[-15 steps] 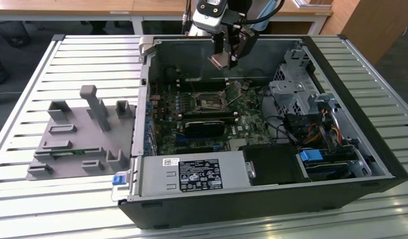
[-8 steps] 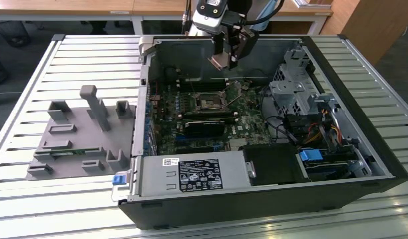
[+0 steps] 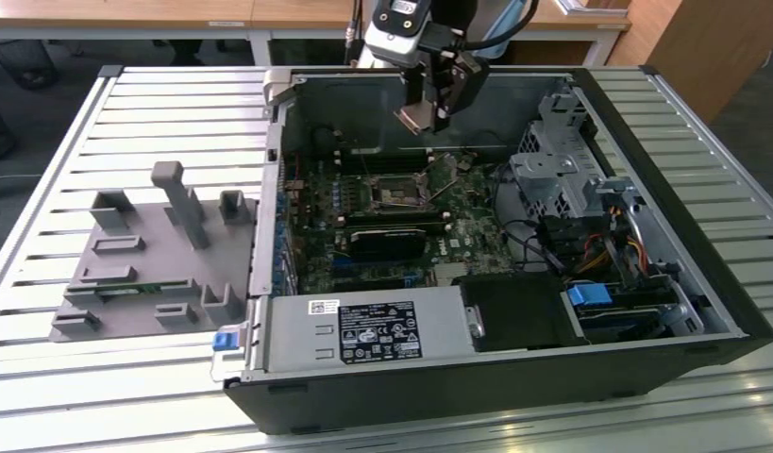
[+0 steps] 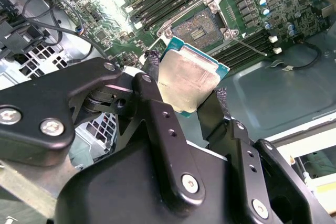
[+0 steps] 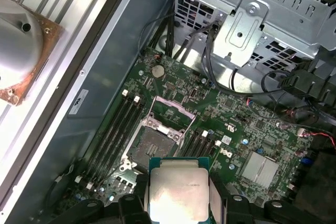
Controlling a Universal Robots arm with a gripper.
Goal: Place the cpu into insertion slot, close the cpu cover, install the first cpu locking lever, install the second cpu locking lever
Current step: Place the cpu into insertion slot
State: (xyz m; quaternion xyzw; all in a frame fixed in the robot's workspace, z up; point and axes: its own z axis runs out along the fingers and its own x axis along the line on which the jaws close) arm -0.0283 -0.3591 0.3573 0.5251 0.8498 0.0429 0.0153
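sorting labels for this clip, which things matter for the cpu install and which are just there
In the job: cpu, held in the gripper; insertion slot, empty; cpu cover, open.
Just there: grey fixture; power supply; memory slots; drive cage.

You've got an open tower case (image 3: 487, 406) on the slatted table (image 3: 58, 396), grey fixture block (image 3: 147, 274) just beside it on the exterior view's left. Inside: power supply (image 3: 361, 330) along the near wall, memory slots (image 5: 113, 129) maybe populated, coin cell (image 5: 158, 70) near the drive cage (image 5: 252, 19).
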